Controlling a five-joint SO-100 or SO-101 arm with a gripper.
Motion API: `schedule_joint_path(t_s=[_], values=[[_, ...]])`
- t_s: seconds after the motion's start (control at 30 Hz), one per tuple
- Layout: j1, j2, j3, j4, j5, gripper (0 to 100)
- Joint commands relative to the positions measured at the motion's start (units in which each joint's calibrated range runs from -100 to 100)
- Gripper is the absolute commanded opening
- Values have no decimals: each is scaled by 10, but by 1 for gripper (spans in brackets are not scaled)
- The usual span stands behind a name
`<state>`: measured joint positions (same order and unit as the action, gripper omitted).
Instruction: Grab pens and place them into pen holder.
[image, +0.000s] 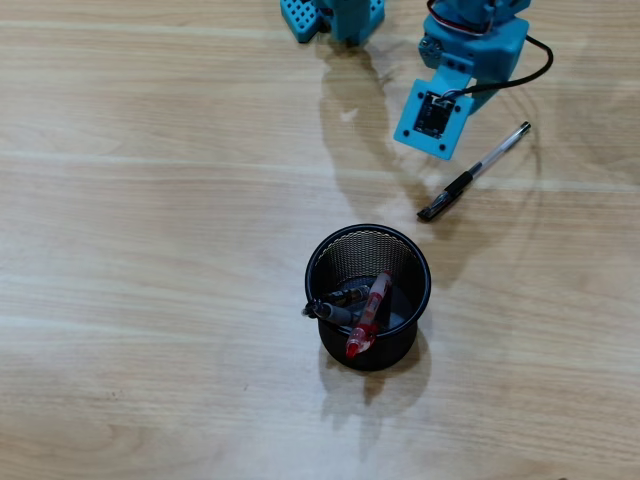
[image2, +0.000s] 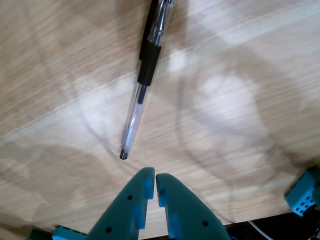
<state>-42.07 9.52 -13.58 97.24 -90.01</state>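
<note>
Pens already sit in the pen holder (image: 420, 262): the overhead view shows a red-and-clear pen (image: 368, 316) leaning against the near wall and at least one dark pen (image: 335, 306) beside it, though the mesh and shadow make it hard to count them for certain. One clear-and-black pen (image: 476, 170) lies loose on the wooden table (image: 150, 250), up and to the right of the cup and apart from it. In the overhead view its long axis runs diagonally, clear end up-right, black grip and cap down-left toward the cup. The gripper (image2: 153, 181) hangs above the table with its teal fingers pressed almost together, only a thin slit between the tips, and nothing between them. In the wrist view the pen (image2: 141, 92) lies straight ahead of the fingertips, its clear end nearest and just short of them, its body running away toward the top edge with a slight lean to the right. So the pen's axis points nearly along the gripper's reach rather than across it; I judge the fingers must spread and move forward over the barrel to straddle it.
</note>
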Motion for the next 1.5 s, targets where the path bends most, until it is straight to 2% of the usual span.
schedule_joint_path(t_s=[0.0, 0.17, 0.27, 0.53, 0.9, 1.1, 1.47], values=[[-26, 19, -43, 2, -24, 3], [-39, 63, -84, 1, -26, 15], [-43, 84, -102, 1, -26, 19], [-46, 111, -116, -2, -21, 20], [-49, 182, -115, -130, -26, 20], [-47, 211, -113, -130, -26, 29], [-45, 271, -111, -154, -47, 30]])
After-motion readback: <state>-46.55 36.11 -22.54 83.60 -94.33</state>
